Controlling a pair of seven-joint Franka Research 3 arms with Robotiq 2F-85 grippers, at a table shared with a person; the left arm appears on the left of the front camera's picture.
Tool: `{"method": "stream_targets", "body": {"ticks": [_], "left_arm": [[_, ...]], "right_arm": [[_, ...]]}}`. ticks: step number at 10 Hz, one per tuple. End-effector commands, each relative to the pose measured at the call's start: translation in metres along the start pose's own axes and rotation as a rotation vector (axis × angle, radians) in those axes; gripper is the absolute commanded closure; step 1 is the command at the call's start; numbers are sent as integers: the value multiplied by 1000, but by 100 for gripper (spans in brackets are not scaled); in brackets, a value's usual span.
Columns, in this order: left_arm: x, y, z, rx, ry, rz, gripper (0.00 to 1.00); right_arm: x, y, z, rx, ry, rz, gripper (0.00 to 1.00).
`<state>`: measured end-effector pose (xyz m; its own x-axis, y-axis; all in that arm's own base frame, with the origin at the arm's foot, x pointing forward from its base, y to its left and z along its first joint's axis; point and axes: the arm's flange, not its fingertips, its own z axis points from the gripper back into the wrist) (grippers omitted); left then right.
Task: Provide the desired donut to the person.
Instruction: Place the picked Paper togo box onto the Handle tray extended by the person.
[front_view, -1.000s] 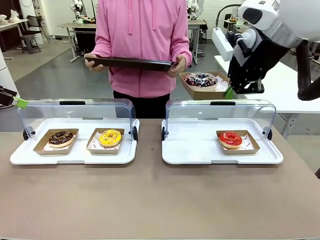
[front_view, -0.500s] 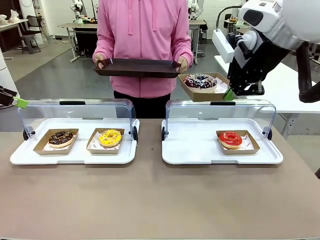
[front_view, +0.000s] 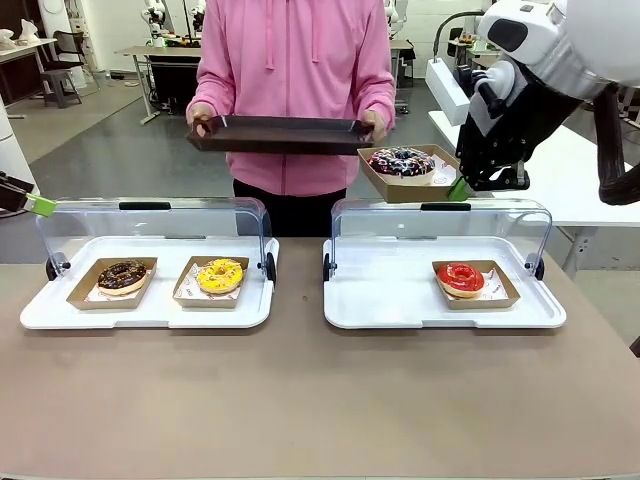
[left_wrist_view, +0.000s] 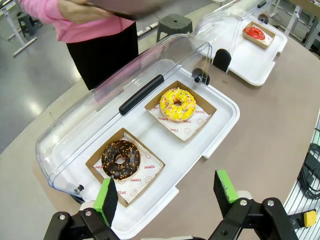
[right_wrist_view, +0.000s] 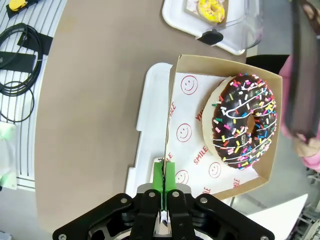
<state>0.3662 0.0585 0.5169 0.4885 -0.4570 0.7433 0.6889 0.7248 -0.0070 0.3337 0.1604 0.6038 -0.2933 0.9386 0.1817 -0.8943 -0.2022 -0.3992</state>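
The pink-hooded person (front_view: 295, 60) has levelled the flat dark tray (front_view: 280, 135) just beside my sprinkled chocolate donut (front_view: 401, 159); my right gripper (front_view: 458, 186) stays pinched on its brown cardboard box (front_view: 385, 186); handover looks near.

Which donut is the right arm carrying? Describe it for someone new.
Look above the right white display tray, beside the dark serving tray the person holds. There the right gripper pinches a brown cardboard tray holding the chocolate-glazed donut. Unlike its neighbours, it has white drizzle and multicoloured sprinkles.
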Motion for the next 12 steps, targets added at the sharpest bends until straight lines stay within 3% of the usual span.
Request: {"method": "stream_targets", "body": {"ticks": [1, 12], "left_arm": [[-1, 1, 0, -12, -10, 0, 0], [-1, 1, 0, -12, -10, 0, 0]], "right_arm": [[-3, 4, -2, -10, 7, 19, 100], [0, 0, 0, 0, 0, 0, 98]]}}
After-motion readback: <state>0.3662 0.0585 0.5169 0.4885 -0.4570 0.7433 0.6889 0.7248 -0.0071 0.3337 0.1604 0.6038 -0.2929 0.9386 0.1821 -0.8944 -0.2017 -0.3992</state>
